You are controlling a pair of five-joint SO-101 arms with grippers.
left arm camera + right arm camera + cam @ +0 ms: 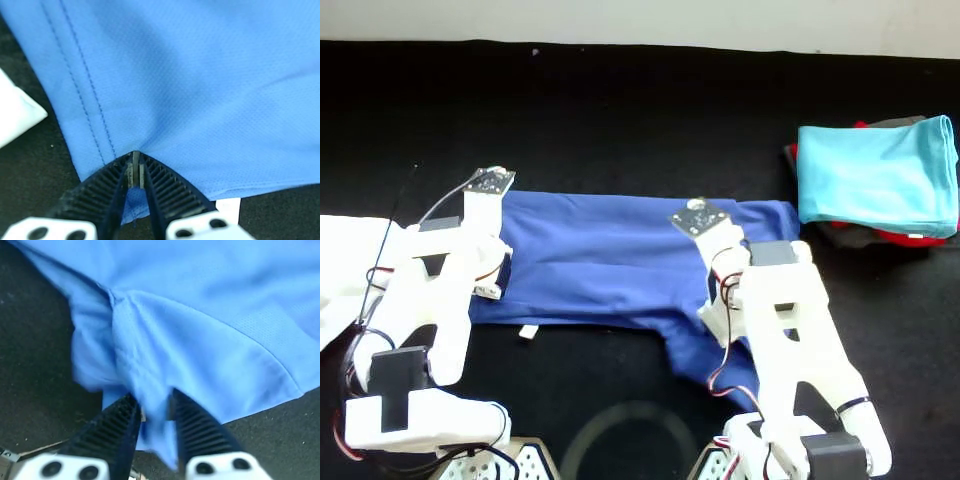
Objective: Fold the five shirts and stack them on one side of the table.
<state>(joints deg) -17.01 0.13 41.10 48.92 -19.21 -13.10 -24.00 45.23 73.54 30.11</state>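
A white shirt (338, 265) lies outboard of the left fingers (134, 167), which are clenched on the hemmed edge of the blue shirt (610, 260). This shirt spans the worktop (620, 110) between both sets of fingers. The right fingers (135, 407) are opening at its bunched edge. Beyond them sits the stack of folded shirts (880, 175). Probable step: folding the blue shirt. The next move requires the bunched edge to be carried across by the right arm alone.

**Your two arms, as they look**

Your left arm (440, 290) and right arm (790, 330) have white plastic shells and black motors (395, 375). Thin red, black and white cables (724, 287) run along them. The fingers (167, 187) are black and ribbed, on white mounts (200, 227) with round holes.
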